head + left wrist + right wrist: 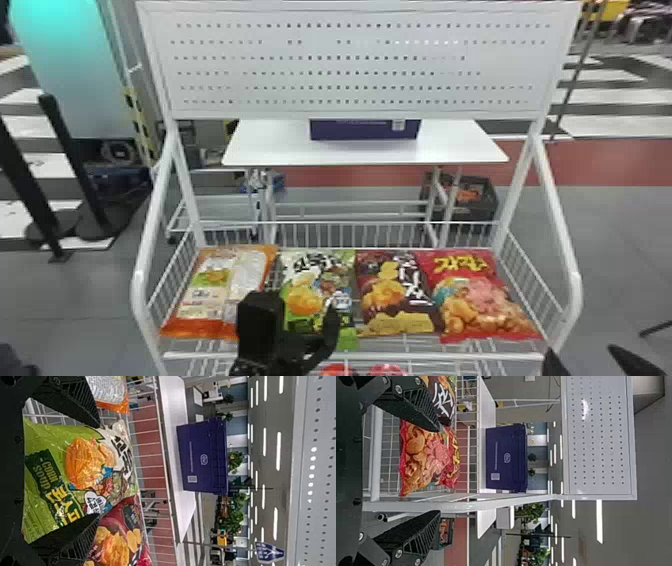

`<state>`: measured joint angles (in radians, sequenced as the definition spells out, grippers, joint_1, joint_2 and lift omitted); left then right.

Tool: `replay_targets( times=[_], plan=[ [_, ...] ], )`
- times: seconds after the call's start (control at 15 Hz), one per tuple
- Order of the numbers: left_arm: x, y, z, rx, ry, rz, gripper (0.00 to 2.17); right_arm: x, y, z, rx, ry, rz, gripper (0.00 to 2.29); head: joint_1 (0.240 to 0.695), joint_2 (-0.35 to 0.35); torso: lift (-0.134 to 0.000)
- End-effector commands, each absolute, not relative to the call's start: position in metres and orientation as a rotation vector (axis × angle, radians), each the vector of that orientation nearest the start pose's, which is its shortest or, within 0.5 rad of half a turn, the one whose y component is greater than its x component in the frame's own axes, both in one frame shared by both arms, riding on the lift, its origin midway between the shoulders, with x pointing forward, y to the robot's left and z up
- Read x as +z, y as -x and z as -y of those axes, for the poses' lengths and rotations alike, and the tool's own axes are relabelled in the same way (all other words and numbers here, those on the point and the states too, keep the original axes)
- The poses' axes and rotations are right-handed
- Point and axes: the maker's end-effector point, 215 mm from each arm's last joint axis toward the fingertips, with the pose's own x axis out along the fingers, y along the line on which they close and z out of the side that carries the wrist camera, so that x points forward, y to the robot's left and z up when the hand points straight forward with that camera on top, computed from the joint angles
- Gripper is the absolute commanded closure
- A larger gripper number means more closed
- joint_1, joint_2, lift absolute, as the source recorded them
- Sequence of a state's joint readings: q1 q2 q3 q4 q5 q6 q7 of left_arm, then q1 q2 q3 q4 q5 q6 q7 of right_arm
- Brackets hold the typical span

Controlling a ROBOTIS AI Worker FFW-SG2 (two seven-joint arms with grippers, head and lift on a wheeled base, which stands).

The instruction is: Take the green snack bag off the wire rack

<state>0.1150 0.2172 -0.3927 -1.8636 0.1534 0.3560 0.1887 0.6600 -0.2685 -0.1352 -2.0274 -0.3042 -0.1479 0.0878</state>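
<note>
The green snack bag [316, 274] lies in the wire rack [425, 356], between an orange-edged bag and a dark brown one. Over its near part is my left gripper [297, 311], fingers apart. In the left wrist view, the green bag [43, 435] extends between the two spread fingers of the left gripper [98, 470], not clamped. My right gripper [582, 353] is at the bottom right of the head view, outside the rack's right side. Open as well, the right gripper [440, 471] has the rack's white side frame between its fingers in its wrist view, gripping nothing.
The orange-edged bag [215, 285] is left of the green one; the brown bag [395, 292] and a red bag [477, 297] are on its right. White tubes [557, 225] rise at the rack's sides. Behind stands a white table [450, 147] with a purple box [365, 131].
</note>
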Motion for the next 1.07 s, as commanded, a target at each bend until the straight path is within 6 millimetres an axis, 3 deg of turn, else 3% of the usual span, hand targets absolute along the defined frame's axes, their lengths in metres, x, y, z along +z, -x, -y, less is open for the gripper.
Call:
replay_targets(
  times=[0.0, 0.13, 0.4, 0.93, 1.0],
  plan=[
    [-0.401, -0.526, -0.081, -0.258, -0.093, -0.274, 0.1, -0.349, -0.4, 0.307, 0.086, -0.006, -0.039, 0.16, 0.499, 0.0, 0.0],
    [-0.406, -0.529, -0.074, -0.268, -0.102, -0.289, 0.14, -0.35, -0.399, 0.307, 0.086, -0.007, -0.04, 0.16, 0.499, 0.0, 0.0],
    [-0.425, -0.532, -0.078, -0.264, -0.122, -0.347, 0.15, -0.349, -0.398, 0.304, 0.09, -0.008, -0.038, 0.17, 0.499, 0.0, 0.0],
    [-0.433, -0.532, -0.072, -0.291, -0.13, -0.37, 0.28, -0.346, -0.394, 0.302, 0.097, -0.006, -0.039, 0.17, 0.499, 0.0, 0.0],
    [-0.433, -0.532, -0.071, -0.293, -0.128, -0.37, 0.41, -0.345, -0.394, 0.303, 0.096, -0.005, -0.037, 0.17, 0.499, 0.0, 0.0]
  ],
)
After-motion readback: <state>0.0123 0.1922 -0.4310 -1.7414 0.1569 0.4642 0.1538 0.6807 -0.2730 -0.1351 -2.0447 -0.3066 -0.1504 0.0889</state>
